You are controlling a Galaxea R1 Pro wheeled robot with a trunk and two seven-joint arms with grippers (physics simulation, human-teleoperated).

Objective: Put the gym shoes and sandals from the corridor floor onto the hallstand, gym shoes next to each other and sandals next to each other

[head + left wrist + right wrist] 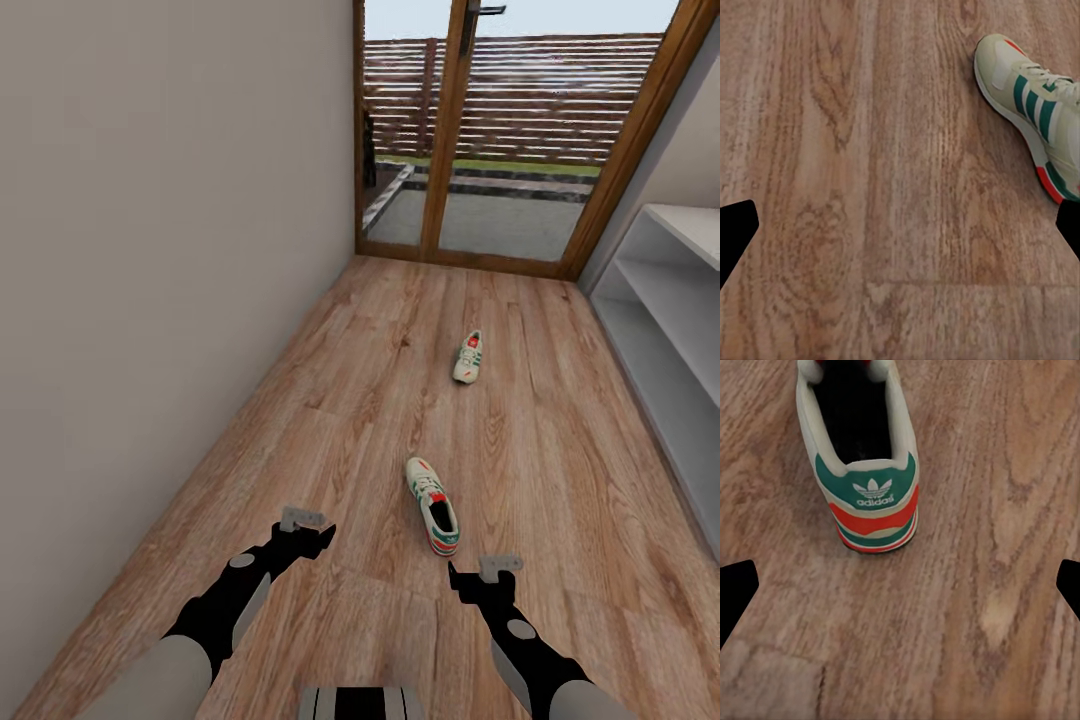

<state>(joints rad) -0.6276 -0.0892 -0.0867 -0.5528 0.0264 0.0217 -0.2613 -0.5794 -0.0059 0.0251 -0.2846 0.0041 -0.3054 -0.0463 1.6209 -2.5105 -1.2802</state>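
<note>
Two white gym shoes with green stripes lie apart on the wood-plank corridor floor (300,400). The near shoe (432,505) lies just ahead of my right gripper (468,578), and its green and red heel (870,487) faces that gripper. The far shoe (468,357) rests further down the corridor. My left gripper (312,535) hovers over bare floor to the left of the near shoe (1031,97). Both grippers (900,229) (900,589) are open and hold nothing. The hallstand (670,290) runs along the right wall. The sandals are out of view.
A plain wall (150,250) bounds the corridor on the left. A wood-framed glass door (450,130) closes the far end, with paving and a slatted fence outside. Open floor lies between the shoes and the hallstand.
</note>
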